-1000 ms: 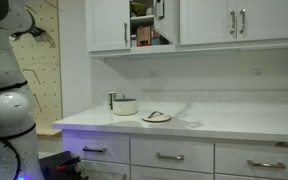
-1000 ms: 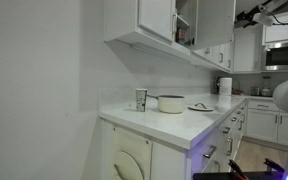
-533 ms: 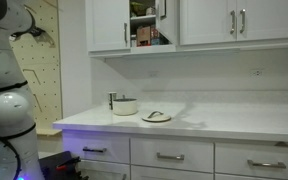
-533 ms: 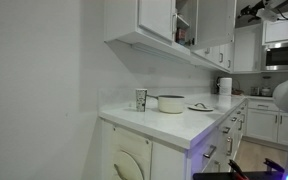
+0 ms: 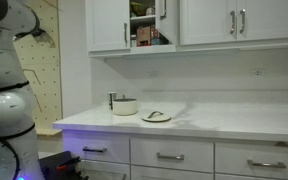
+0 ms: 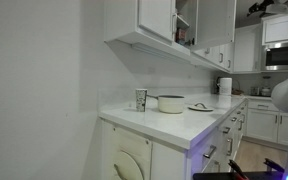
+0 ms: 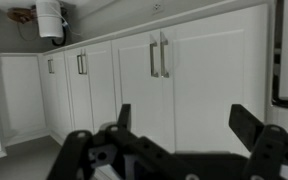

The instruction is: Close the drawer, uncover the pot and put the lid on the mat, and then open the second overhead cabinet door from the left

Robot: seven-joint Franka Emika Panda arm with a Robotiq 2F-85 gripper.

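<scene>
In the wrist view the gripper (image 7: pixel 183 138) fills the lower part of the frame. Its fingers (image 7: pixel 246 126) are spread wide with nothing between them, so the hand is released and empty, and it faces a run of plain white cupboard doors (image 7: pixel 199 75), not the work area. In an exterior view the arm (image 5: pixel 6 70) stands at the left edge of the frame, well apart from the things on the counter (image 5: pixel 244 122). Along the bottom of that view the drawer fronts (image 5: pixel 184 150) all sit flush, so the drawer reads as shut, though I cannot tell which front was the one in question. On the counter just above, left of centre, the pot (image 5: pixel 125 106) stands uncovered, and just beside it on its right the lid (image 5: pixel 155 115) lies on the mat (image 5: pixel 167 119). Farthest back, at the top centre of the frame, the second overhead cabinet door (image 5: pixel 166 9) is swung out, and shelves with packets show behind it. By my reading all three steps are done and the task is at its end. The next move calls only for keeping the open hand clear of the swung door and the counter, or at most widening that door if it is judged too narrow.
</scene>
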